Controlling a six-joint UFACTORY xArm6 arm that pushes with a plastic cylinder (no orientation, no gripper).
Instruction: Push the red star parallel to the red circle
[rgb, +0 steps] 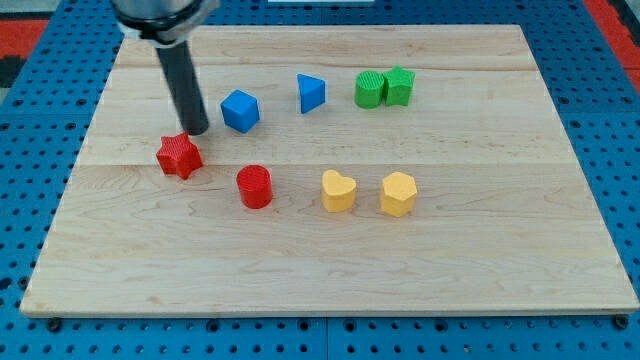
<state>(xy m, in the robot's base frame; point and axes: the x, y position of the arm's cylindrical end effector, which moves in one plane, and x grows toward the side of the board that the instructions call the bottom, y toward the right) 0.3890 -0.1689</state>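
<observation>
Red star (179, 155) sits on the wooden board (480, 260) toward the left edge, about midway between the top and bottom edges. Red circle (254, 186) lies near it, toward the right edge and slightly closer to the bottom edge; the two are apart, not touching. My tip (197, 131) stands just beside the star's upper right point, on the side facing the top edge; contact cannot be confirmed. No hand on this rig, only the bare rod, so there is nothing to open or close.

Judgement: star is a little nearer the top edge than the circle, so a short push toward the bottom edge would bring them level.

Risks: tip is off the star's centre, so a push may spin the star or let it slip off toward the left edge. Too long a stroke would overshoot the circle's line. A slanted push toward the right edge could drive the star into the circle and shift the reference. Blue block (240, 110) is near the rod; a sideways reposition could knock it.
</observation>
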